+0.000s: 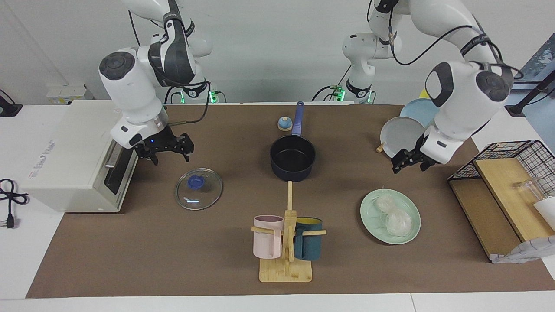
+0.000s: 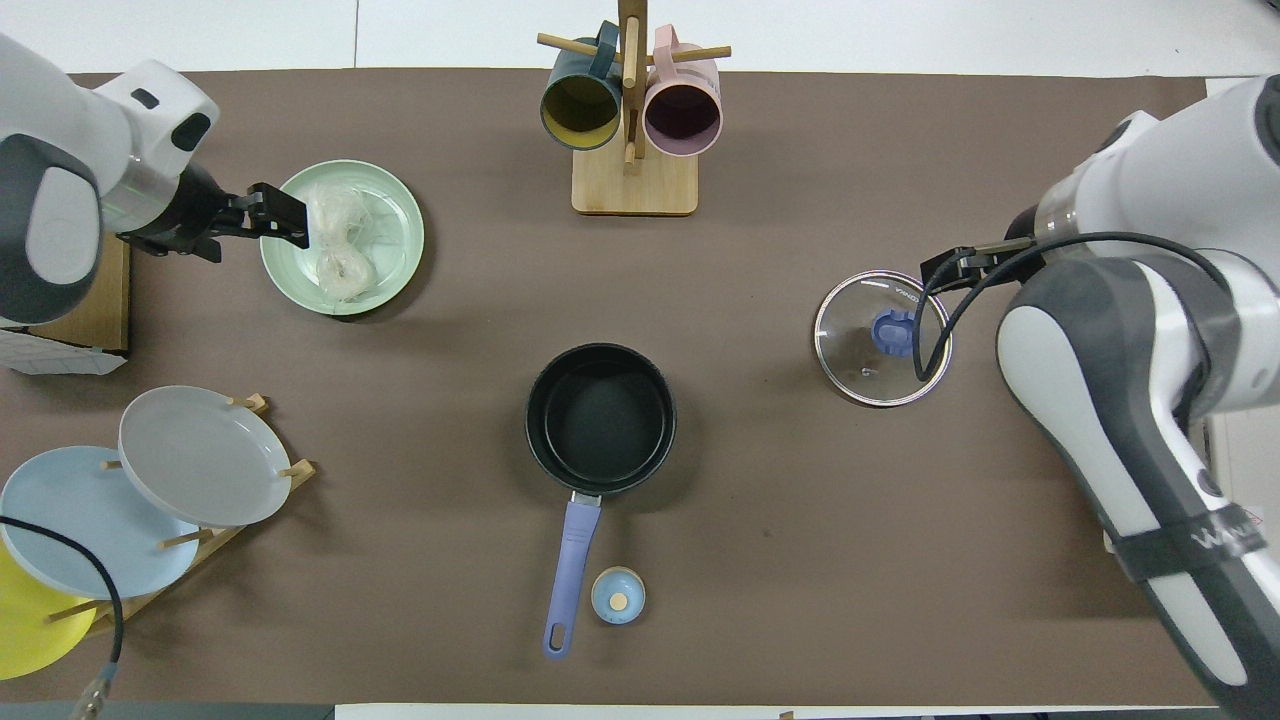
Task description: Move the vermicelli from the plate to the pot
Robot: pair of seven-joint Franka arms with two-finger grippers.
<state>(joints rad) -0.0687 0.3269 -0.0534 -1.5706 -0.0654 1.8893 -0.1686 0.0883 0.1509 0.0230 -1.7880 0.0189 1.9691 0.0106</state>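
Two vermicelli (image 1: pixel 392 213) nests on mint plate (image 1: pixel 411 234); pot (image 1: pixel 292 158) empty at mid-counter; left gripper (image 1: pixel 408 164) above plate's rim, right gripper (image 1: pixel 171 151) near glass lid (image 1: pixel 198 189), both jaws wide, holding nothing

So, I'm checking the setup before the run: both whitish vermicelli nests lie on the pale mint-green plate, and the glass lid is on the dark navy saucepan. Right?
Not quite. The glass lid lies flat on the table, apart from the dark navy saucepan, which stands uncovered; the facing view shows it. Both vermicelli nests are on the pale mint-green plate.
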